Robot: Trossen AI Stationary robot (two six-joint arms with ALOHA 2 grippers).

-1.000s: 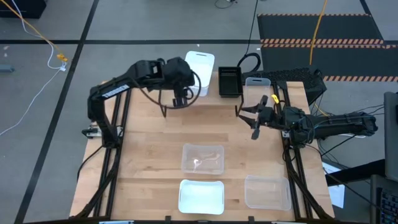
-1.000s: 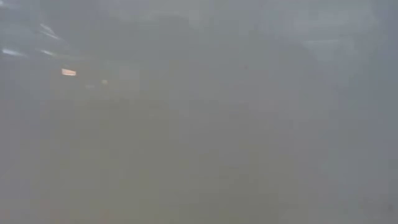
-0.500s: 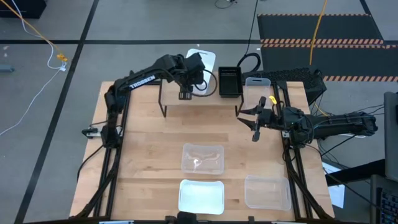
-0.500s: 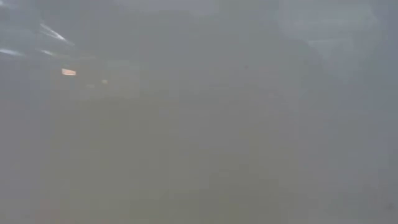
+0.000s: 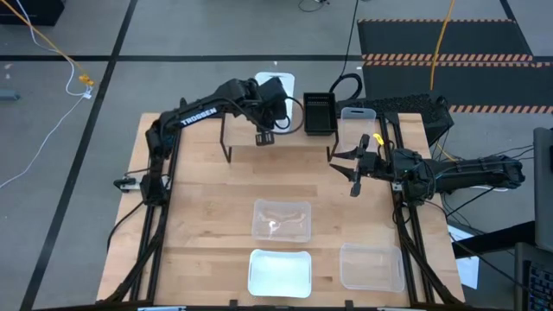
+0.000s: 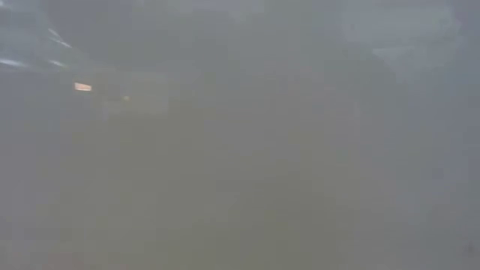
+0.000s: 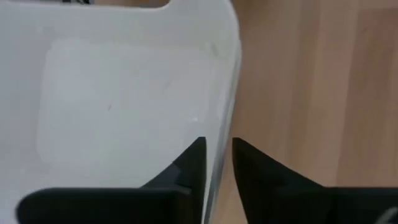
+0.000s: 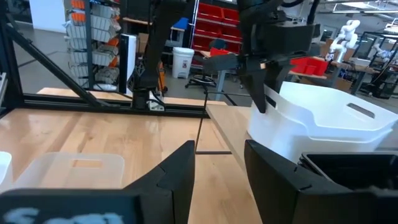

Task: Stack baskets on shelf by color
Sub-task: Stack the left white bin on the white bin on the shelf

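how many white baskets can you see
2 opaque white plastic baskets: one on the wooden shelf near its middle, one on the table's near edge. Stacked ones may be hidden.

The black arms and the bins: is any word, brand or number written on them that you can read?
"TROSSEN": white letters along the left arm, seen from above.
The right arm: no lettering legible.
The white basket and the other bins: no label visible.
The low view: too foggy to read anything.
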